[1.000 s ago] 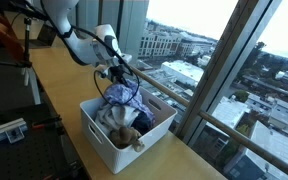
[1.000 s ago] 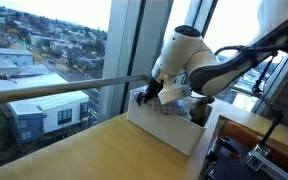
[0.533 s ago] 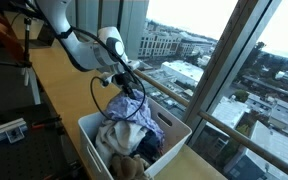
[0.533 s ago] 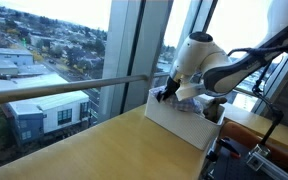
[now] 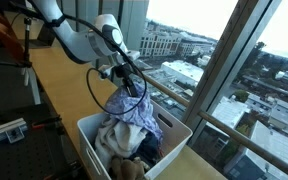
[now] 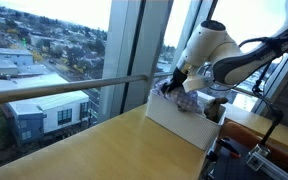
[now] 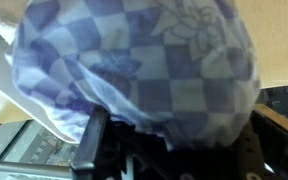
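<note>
The gripper is clamped on the top of a blue checked cloth. The cloth hangs just above the white bin of clothes by the window, and its lower folds seem to touch the pile. I judge this the placing step. The next move calls for opening the gripper, so the cloth drops into the bin.

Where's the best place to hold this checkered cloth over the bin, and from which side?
Probably at its bunched top, from straight above: the checkered cloth hangs limp in a cone below the shut gripper, over the white bin.
</note>
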